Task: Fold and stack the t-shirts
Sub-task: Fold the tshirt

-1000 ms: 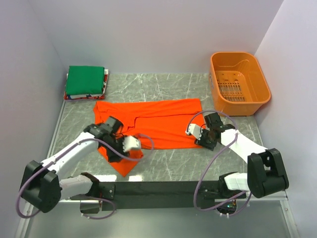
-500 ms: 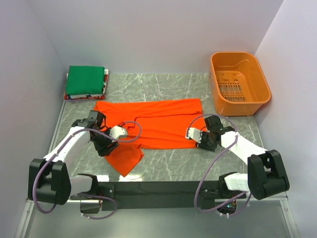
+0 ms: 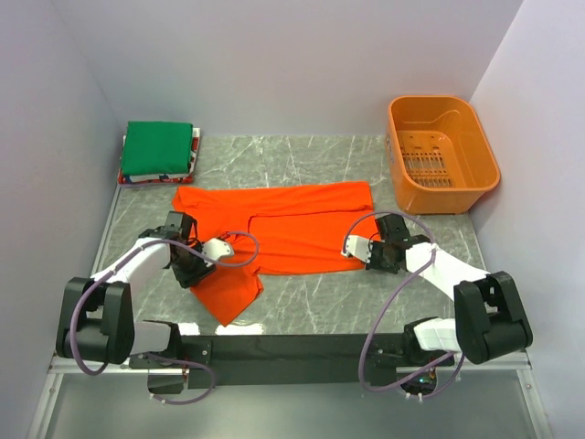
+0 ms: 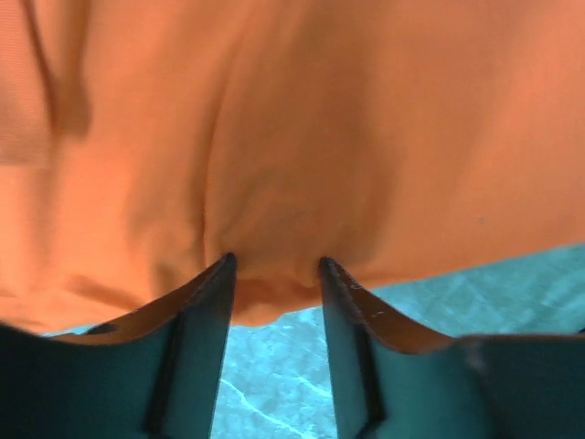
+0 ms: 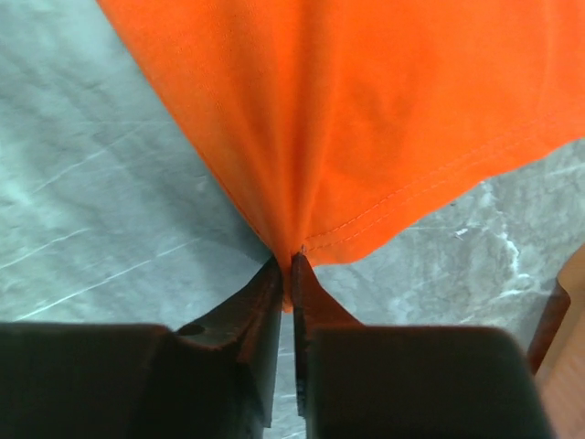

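The orange shirt [image 3: 292,229] lies spread flat on the tabletop [image 3: 302,302], roughly in the middle, with one flap trailing toward the near edge on the left side. At the far left corner sits a stack of folded shirts [image 3: 157,151] with a green one on top, right next to the orange one. The basket [image 3: 443,151] stands at the far right.

This is thin, limp cloth. It weighs next to nothing and has no stiffness, so it will sag and drape from whatever point lifts it. It cannot break, and it looks matte enough not to slip from a firm pinch. A pinch in the middle would only raise a tent, so edges and corners are the places to take hold, one on each side, to keep the fold line straight.

The right gripper [image 5: 285,265] has its jaws clenched on the near right corner of the shirt, beside the stitched hem, and creases fan out from the pinch. The left gripper [image 4: 274,282] is low at the edge of the near left flap. Its jaws stand apart with a small bulge of cloth between the tips, and they do not look closed on it. A single layer could slide out of a shallow bite there, so a deeper hold past the edge seems wise.
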`<state>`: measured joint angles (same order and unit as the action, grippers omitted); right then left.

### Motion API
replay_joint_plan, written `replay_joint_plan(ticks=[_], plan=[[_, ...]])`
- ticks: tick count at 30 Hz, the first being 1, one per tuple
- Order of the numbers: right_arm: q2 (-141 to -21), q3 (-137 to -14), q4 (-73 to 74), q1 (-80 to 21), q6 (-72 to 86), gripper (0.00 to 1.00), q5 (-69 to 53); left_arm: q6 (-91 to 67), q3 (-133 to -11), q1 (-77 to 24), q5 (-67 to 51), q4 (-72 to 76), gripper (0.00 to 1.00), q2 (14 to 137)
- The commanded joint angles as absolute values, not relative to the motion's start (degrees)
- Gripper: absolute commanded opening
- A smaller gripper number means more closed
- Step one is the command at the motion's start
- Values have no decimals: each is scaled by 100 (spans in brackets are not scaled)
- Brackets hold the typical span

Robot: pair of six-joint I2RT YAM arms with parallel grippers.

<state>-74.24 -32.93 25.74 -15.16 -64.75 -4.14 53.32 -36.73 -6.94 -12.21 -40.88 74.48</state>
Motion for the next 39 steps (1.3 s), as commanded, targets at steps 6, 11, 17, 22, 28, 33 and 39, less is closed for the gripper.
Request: replay_joint_plan(ticks=[6,11,17,22,28,33,39], plan=[[-7533,-3427,2873,-1521,-6250,0,-202,5783,-3498,-651,-1397,-4639,14,7190],[-6909,-3559,3550,-1494,-6275,0,-465,5827,-3717,-510,-1494,-5229,1,6567],[-6776,-3604,3894,-1459,-6416,0,-378,6003,-4174,-141,-1714,-5678,1,6731],[-7101,-3841,3928,-1468,-6126,31,-343,5977,-4385,-79,-1837,-5607,1,6987],[-6627,-3788,4200,-1512,-6258,38,-588,6020,-4465,-79,-1872,-5634,1,7040],[-6469,-3394,4061,-1635,-6354,35,-483,6082,-4377,-70,-1793,-5616,1,7058],[-6363,-3138,3920,-1714,-6486,37,-545,6056,-4359,-70,-1784,-5581,1,7137]])
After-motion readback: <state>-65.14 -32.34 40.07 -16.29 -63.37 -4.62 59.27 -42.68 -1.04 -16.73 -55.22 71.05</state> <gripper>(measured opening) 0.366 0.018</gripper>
